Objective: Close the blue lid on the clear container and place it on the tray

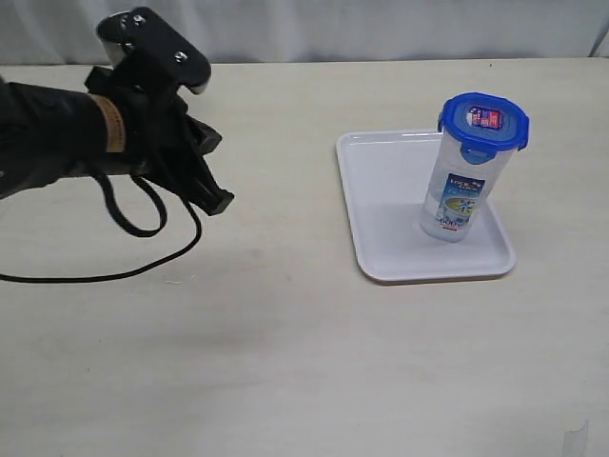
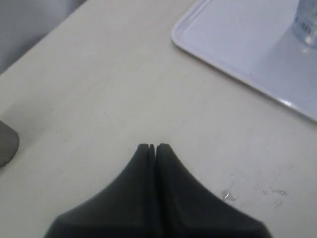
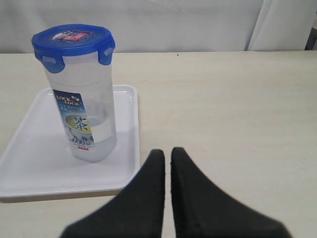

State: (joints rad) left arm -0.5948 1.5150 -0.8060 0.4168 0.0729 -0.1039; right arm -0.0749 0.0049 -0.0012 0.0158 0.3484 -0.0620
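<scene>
The clear container [image 1: 457,195] stands upright on the white tray [image 1: 381,190], with the blue lid [image 1: 483,121] sitting on its top. The right wrist view shows the same container [image 3: 86,119], lid [image 3: 73,42] and tray [image 3: 29,163]. My left gripper [image 1: 217,202] hangs above the table well left of the tray, shut and holding nothing; its closed tips [image 2: 152,147] point at bare table near a tray corner [image 2: 218,54]. My right gripper [image 3: 167,152] is shut and empty, off the tray's edge; it is outside the exterior view.
A black cable [image 1: 124,248] loops on the table under the left arm. A grey object [image 2: 7,144] shows at the edge of the left wrist view. A curtain [image 1: 333,29] runs behind the table's far edge.
</scene>
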